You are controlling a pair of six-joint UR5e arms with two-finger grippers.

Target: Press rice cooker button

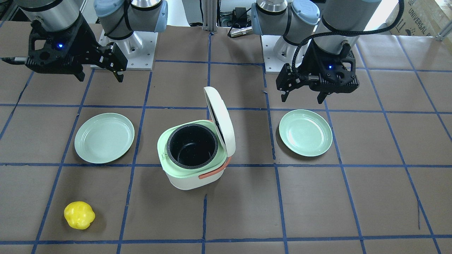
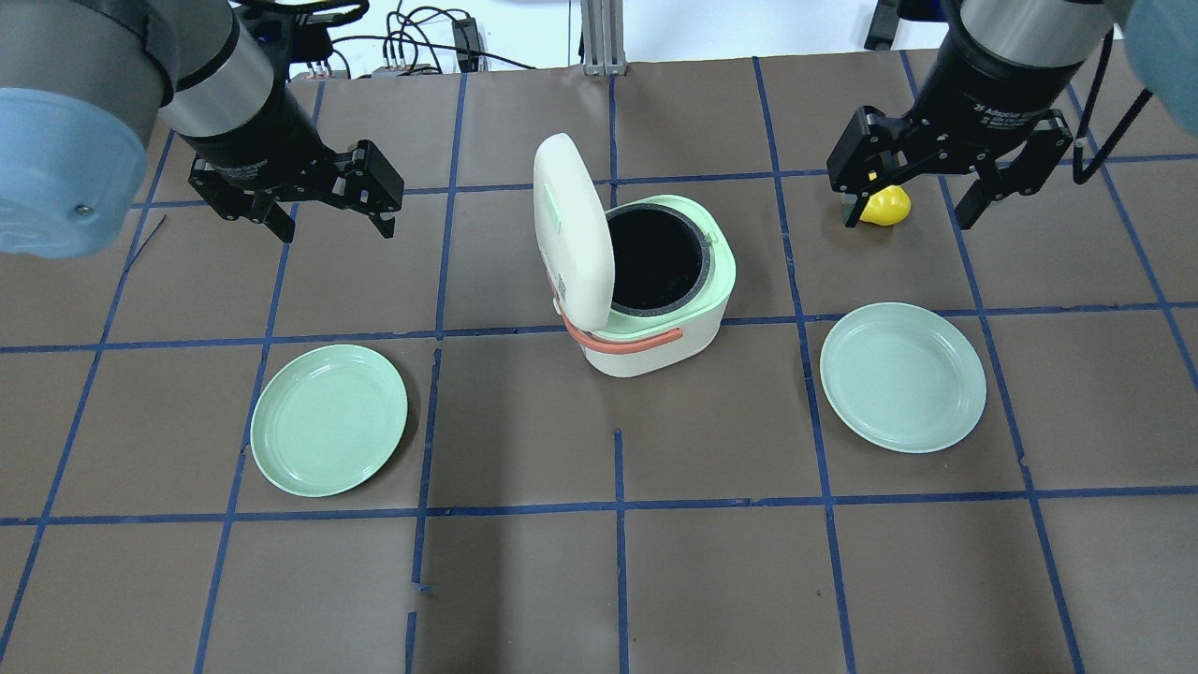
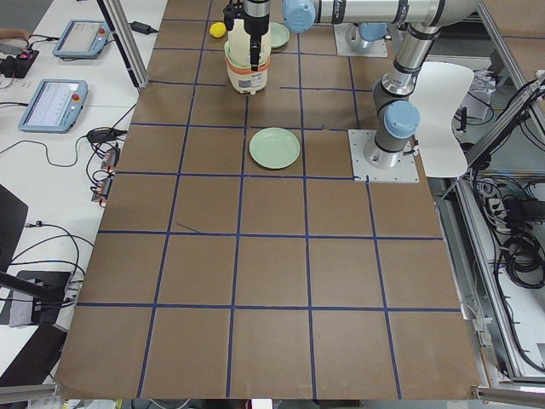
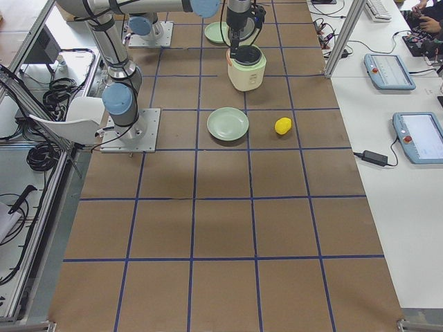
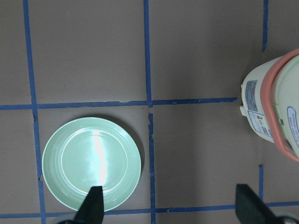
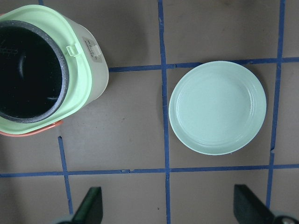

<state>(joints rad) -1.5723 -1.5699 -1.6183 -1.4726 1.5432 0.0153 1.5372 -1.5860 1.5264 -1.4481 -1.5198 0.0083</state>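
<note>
Work table (image 2: 524, 580) covered in brown paper with a grid of blue tape, seen from six cameras.

The small white rounded-square rice cooker (image 1: 193, 148) stands near the middle of the table, between the two arms. Its hinged white lid (image 1: 220, 120) is raised and stands nearly upright on the side towards the robot's left. The black inner pot (image 2: 655, 257) is exposed inside the mint-green rim, and nothing shows in it. The orange-red strap handle (image 2: 622, 342) lies down against the white body.

The left tool (image 2: 334, 225) hangs above the table on the robot's left of the cooker, apart from it. Its fingers are spread wide and grasp nothing. The right tool (image 2: 907, 217) hangs above the table on the robot's right, likewise spread and empty, clear of the cooker.

One round mint-green plate (image 2: 329, 419) lies flat on the robot's left of the cooker, and a second round mint-green plate (image 2: 903, 376) lies on its right. Both are apart from the cooker.

A lumpy yellow rounded object (image 1: 79, 215) rests on the table on the robot's right. It lies towards the operators' side, apart from the nearer plate.
</note>
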